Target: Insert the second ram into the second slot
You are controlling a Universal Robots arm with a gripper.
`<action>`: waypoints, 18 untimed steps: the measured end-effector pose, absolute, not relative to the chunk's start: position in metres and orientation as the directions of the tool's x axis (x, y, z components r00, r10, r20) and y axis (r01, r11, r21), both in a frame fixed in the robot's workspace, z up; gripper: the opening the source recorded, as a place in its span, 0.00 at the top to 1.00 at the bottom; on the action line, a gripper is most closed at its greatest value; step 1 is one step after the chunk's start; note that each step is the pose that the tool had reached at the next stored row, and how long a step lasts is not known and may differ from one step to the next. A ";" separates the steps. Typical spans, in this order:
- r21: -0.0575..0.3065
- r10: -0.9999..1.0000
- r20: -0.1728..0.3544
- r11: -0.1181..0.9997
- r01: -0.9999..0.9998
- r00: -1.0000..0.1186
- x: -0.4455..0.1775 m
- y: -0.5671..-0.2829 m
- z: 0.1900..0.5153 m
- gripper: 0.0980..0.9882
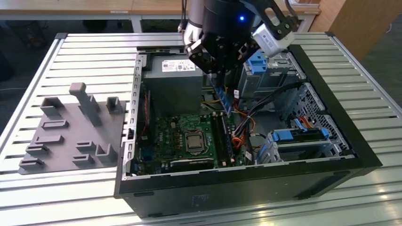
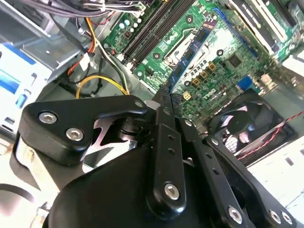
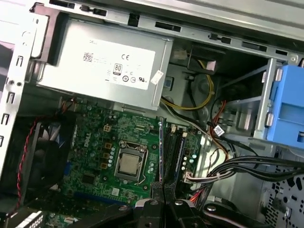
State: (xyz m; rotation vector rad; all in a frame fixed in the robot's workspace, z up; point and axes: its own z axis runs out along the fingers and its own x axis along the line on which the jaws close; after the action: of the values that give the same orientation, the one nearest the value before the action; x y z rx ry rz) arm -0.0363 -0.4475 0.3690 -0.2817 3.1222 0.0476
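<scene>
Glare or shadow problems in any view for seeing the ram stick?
Exterior view: glare streaks on the ribbed metal table; the thin blue-green ram stick, gripped by the black pincer, looks dim under the arm. First wrist view: silver power supply box bright, black case fan in shadow. Second wrist view: green motherboard evenly lit.

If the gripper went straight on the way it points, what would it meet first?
Probably the memory slots: the gripper, shut on the second ram, points down at them. Which slot is unclear.
</scene>
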 end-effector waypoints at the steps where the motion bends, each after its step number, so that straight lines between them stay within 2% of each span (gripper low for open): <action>1: 0.028 -0.164 -0.009 0.986 -0.164 -0.986 -0.036 -0.448 0.369 0.98; 18: 0.019 0.050 -0.008 0.999 0.050 -0.999 -0.036 -0.447 0.365 0.98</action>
State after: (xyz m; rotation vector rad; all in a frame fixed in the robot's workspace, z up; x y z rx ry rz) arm -0.0363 -0.4475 0.3654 0.0784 3.1322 0.0294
